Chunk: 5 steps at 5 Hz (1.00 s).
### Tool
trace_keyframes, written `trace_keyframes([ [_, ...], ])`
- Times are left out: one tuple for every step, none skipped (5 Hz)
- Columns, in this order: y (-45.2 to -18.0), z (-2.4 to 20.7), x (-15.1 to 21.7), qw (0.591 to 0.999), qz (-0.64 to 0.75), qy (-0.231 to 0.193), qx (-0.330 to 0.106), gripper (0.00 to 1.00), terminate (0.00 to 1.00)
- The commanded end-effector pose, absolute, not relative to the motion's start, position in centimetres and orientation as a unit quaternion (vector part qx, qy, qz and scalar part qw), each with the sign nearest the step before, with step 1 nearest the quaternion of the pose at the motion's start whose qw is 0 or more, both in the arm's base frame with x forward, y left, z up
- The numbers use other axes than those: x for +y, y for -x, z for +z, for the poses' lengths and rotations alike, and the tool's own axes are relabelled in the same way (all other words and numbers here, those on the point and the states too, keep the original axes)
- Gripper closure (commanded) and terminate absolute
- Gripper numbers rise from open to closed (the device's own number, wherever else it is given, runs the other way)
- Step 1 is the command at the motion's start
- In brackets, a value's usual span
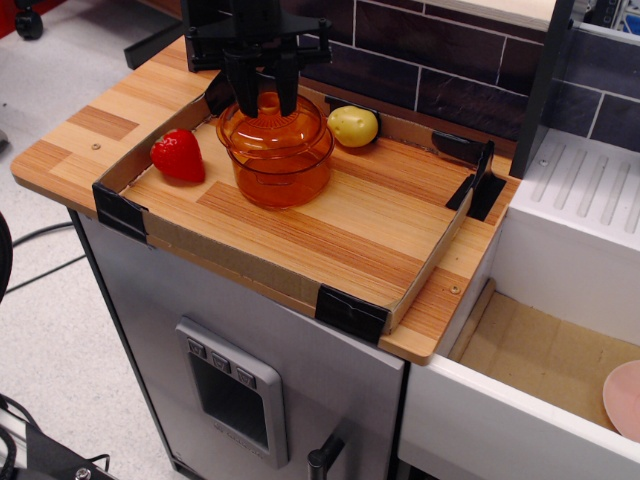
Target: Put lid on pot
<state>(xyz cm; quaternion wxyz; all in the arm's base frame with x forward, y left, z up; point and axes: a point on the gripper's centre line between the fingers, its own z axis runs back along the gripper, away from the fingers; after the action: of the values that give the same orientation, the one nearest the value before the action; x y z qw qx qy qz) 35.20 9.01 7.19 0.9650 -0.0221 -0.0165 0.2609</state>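
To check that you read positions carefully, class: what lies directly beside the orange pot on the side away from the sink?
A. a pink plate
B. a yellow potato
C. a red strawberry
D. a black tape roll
C: the red strawberry sits on the wooden tray beside the pot, on the side away from the sink, while the yellow potato lies behind the pot, toward the sink.
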Motion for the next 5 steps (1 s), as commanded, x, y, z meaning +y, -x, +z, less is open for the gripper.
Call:
trace_keyframes([
  [-35.8, 9.2, 8.5, 0.962, 0.268, 0.029, -0.04, 0.0, 0.0],
  [-35.4, 9.7, 8.1, 0.963, 0.264, 0.041, -0.045, 0.0, 0.0],
  [-35.1, 11.1, 7.8, 0.966, 0.249, 0.052, -0.051, 0.0, 0.0],
  [-35.0, 11.7, 7.6, 0.966, 0.242, 0.064, -0.057, 0.0, 0.0],
  [-34.9, 11.8, 7.3, 0.969, 0.231, 0.062, -0.068, 0.0, 0.0],
])
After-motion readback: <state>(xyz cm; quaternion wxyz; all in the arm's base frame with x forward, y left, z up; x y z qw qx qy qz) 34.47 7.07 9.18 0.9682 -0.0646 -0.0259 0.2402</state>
